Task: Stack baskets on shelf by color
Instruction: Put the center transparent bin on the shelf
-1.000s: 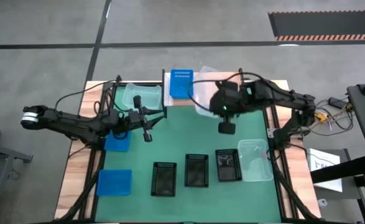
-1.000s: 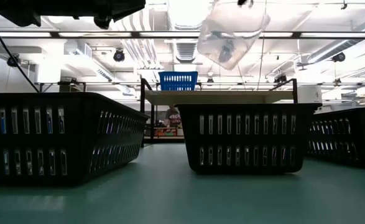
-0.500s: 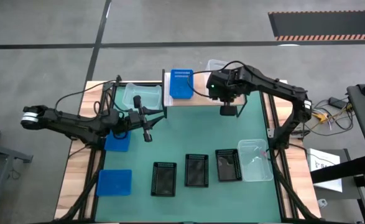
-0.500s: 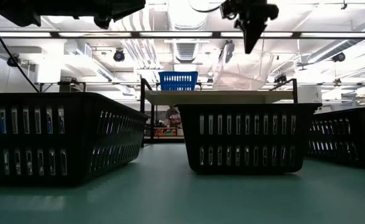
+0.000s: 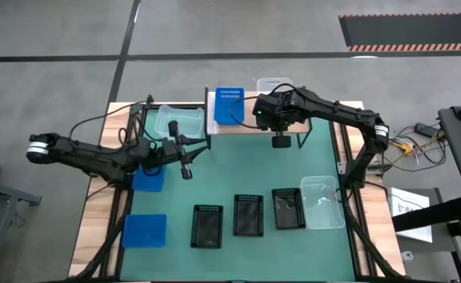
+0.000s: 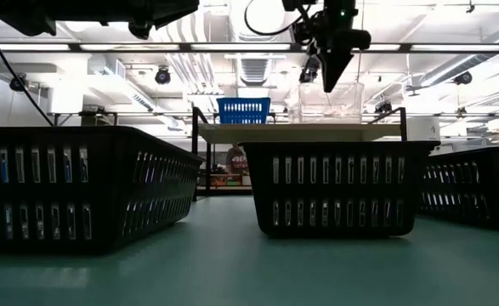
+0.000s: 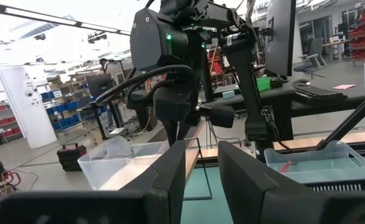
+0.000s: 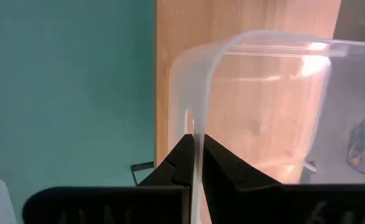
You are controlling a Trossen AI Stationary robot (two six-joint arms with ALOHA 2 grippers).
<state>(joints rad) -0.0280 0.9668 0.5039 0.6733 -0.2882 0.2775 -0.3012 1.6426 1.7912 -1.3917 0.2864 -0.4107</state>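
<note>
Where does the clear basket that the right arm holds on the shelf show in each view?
High view: clear basket at the shelf's far edge, right of the blue basket.
Low view: on the shelf top, under the right gripper.
Left wrist view: low, left of middle.
Right wrist view: wall pinched between the jaws.
Shared landmark: the shelf's wooden top.

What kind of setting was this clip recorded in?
Probably an industrial lab or warehouse-style workshop. The low view shows a high ceiling with strip lights and exposed ducts; the left wrist view shows racks of blue storage bins and a desk with monitors; the high view shows bare concrete floor.
</note>
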